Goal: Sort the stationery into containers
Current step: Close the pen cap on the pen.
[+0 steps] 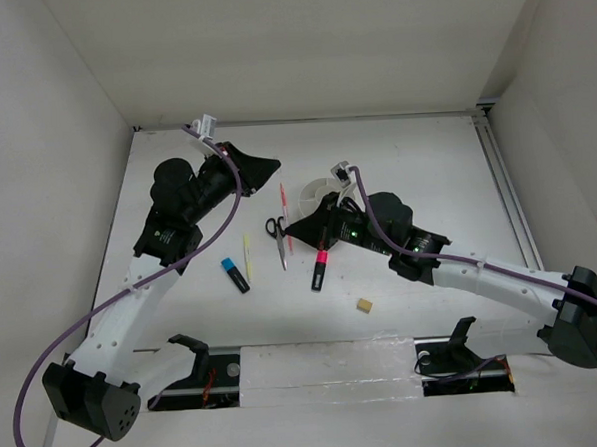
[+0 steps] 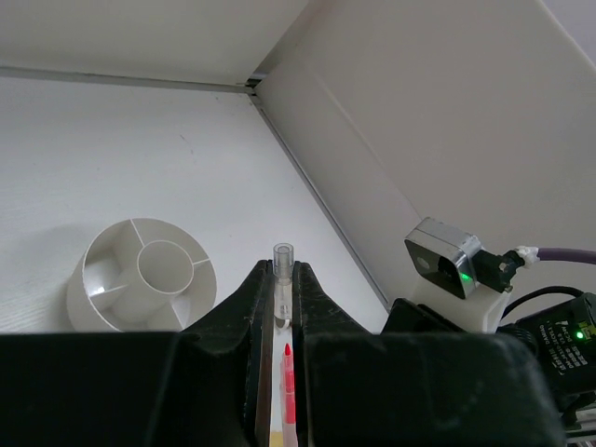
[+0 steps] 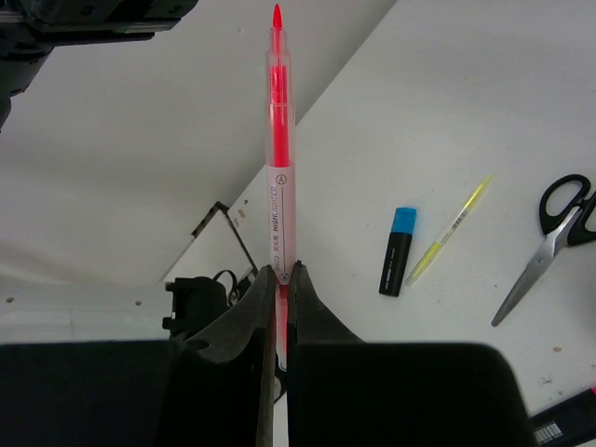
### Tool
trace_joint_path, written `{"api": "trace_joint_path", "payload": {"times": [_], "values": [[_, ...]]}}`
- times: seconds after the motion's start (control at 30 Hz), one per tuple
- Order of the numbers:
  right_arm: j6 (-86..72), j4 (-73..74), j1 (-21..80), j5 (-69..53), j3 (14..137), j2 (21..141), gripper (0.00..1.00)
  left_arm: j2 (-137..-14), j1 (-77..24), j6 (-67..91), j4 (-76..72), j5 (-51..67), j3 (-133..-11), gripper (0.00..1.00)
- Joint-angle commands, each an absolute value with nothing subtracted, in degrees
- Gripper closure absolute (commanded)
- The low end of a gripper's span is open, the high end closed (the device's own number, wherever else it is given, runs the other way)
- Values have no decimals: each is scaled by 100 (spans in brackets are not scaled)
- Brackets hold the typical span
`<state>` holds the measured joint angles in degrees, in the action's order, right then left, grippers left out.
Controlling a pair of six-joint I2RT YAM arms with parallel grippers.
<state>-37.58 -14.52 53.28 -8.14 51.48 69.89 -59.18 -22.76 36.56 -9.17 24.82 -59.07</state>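
Angled toward each other, left fingers pinch clear cap, right fingers red pen.

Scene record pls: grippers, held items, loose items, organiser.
left gripper: shut on clear cap
right gripper: shut on red pen, tip bare
on table: scissors, yellow pen, blue highlighter, pink highlighter, eraser
organiser: visible compartments empty
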Motion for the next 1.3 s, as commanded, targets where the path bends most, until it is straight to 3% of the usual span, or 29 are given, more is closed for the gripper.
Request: {"api": "trace_joint_path", "payload": {"times": [0.0,1.27], "values": [[-3771,-1705,5309,-747,5142,6873,100,-5810,-2259,3674,-1108,2461,-6152,100],[-3718,-1600,5203,-765,5616,7137,100,-5810,-2259,3674,-1266,2681,-5810,100]]}}
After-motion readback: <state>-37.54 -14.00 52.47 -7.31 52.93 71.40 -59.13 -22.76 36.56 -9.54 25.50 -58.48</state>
